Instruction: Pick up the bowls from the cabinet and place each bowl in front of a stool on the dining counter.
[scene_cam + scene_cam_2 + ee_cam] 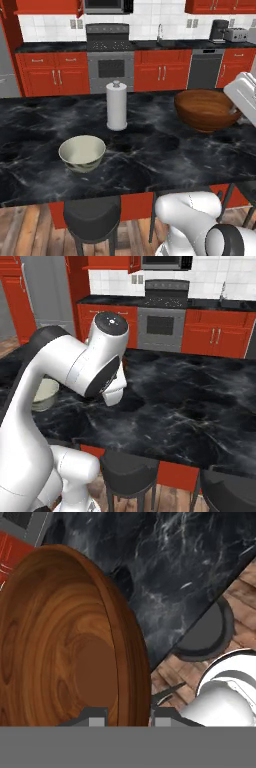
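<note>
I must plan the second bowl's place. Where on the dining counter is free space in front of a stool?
The dining counter is bare right of the cream bowl, along its near edge below the brown bowl, which the gripper holds by the rim. The second stool sits there. Around the paper towel holder and the cream bowl, above the first stool, it is crowded.

Brown bowl [65,642] rim between jaws, above dining counter [170,567].

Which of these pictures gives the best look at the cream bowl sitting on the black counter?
The left base view: the cream bowl stands whole and unblocked on the dining counter, near the edge above a stool. In the right base view just a pale sliver of it peeks out behind the robot's arm.
</note>
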Motion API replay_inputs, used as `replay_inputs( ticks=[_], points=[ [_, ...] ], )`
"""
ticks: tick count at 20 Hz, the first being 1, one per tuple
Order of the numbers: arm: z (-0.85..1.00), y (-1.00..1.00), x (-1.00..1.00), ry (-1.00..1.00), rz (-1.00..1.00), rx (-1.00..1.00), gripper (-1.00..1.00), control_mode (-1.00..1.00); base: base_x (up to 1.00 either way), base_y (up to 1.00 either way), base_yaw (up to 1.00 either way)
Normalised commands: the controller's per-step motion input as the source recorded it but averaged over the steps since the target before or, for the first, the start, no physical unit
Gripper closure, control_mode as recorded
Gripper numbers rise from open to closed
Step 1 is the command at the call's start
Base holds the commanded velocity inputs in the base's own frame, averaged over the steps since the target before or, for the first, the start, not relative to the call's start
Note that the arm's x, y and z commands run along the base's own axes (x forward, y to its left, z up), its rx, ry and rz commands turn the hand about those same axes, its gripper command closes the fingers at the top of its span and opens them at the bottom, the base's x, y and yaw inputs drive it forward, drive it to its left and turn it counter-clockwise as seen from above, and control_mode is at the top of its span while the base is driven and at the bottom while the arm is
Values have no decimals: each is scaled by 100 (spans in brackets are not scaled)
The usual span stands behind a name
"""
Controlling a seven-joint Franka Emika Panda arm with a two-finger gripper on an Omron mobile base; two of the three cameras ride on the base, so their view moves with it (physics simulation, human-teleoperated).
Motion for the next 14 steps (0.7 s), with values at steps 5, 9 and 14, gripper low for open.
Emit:
replay_inputs(
  ticks=[5, 9, 14],
  points=[
    [0, 0, 0, 0, 0, 0, 100, 100, 0, -62, 0],
    [-16, -12, 7, -1, 0, 1, 100, -100, 9, -45, 0],
    [-87, -16, 45, 0, 2, 1, 100, -100, 0, 0, 0]
  ],
)
